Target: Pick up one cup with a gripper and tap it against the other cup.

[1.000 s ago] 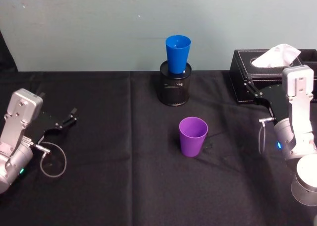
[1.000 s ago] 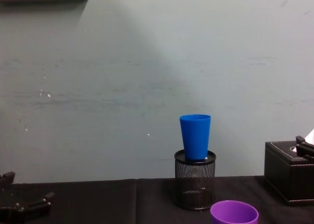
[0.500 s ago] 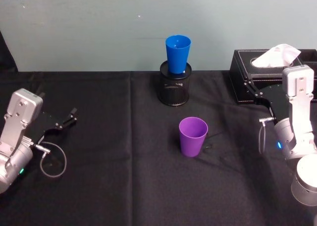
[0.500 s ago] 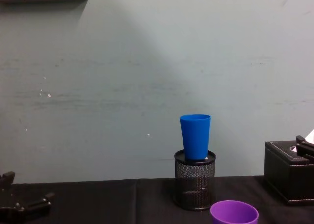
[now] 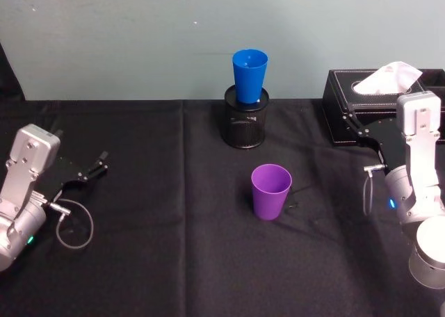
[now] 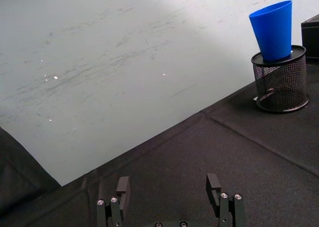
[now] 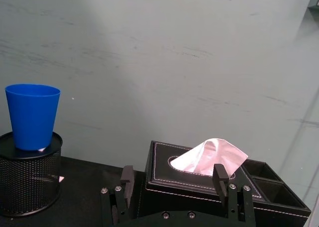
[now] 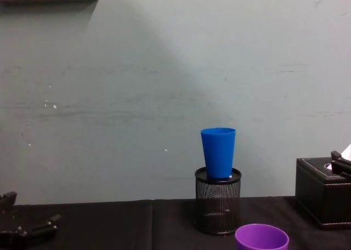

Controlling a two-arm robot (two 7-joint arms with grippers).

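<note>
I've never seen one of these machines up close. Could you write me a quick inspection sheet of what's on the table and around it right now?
Surface: table under black cloth.
Job's things: purple cup upright at centre; blue cup standing on an upturned mesh pen holder behind it.
Clutter: black tissue box at far right.
Grippers: left gripper open, at the left edge; right gripper open, beside the tissue box.
Cables: looped cable by the left arm.
Surroundings: pale scuffed wall.

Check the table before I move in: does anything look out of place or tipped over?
One oddity: the blue cup sits perched on the base of the upturned black mesh pen holder rather than on the table, raised above the purple cup. Both cups stand upright; nothing is spilled. Left gripper and right gripper are open and apart from them.
</note>
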